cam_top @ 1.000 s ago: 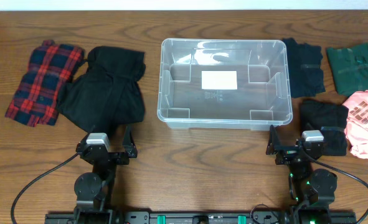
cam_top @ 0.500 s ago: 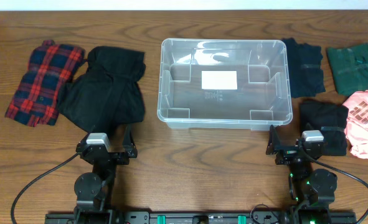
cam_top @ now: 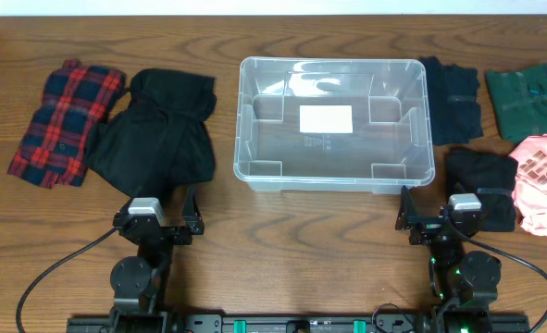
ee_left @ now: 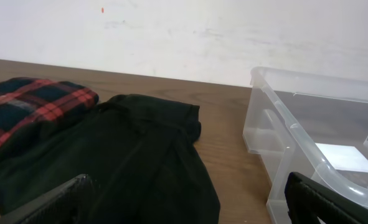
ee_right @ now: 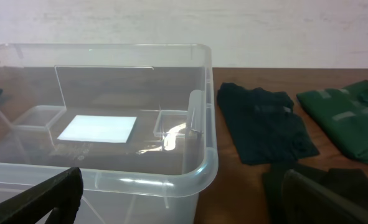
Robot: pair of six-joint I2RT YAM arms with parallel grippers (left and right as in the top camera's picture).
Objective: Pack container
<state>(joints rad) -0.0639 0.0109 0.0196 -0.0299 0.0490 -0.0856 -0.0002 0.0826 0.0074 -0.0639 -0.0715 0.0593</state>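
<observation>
The clear lidless container (cam_top: 245, 120) stands at the table's middle, with a white label (cam_top: 325, 118) on its base and nothing inside. It shows in the left wrist view (ee_left: 308, 143) and the right wrist view (ee_right: 171, 180). My left gripper (cam_top: 162, 205) is open and empty near the front edge, just short of a black garment (cam_top: 157, 134) (ee_left: 127, 162). My right gripper (cam_top: 430, 208) is open and empty, in front of the container's right corner, beside a black folded garment (cam_top: 481, 180).
A red plaid garment (cam_top: 65, 120) (ee_left: 28, 109) lies far left. On the right lie a dark navy garment (cam_top: 451, 97) (ee_right: 261, 121), a green garment (cam_top: 525, 100) (ee_right: 349, 118) and a pink garment (cam_top: 546, 180).
</observation>
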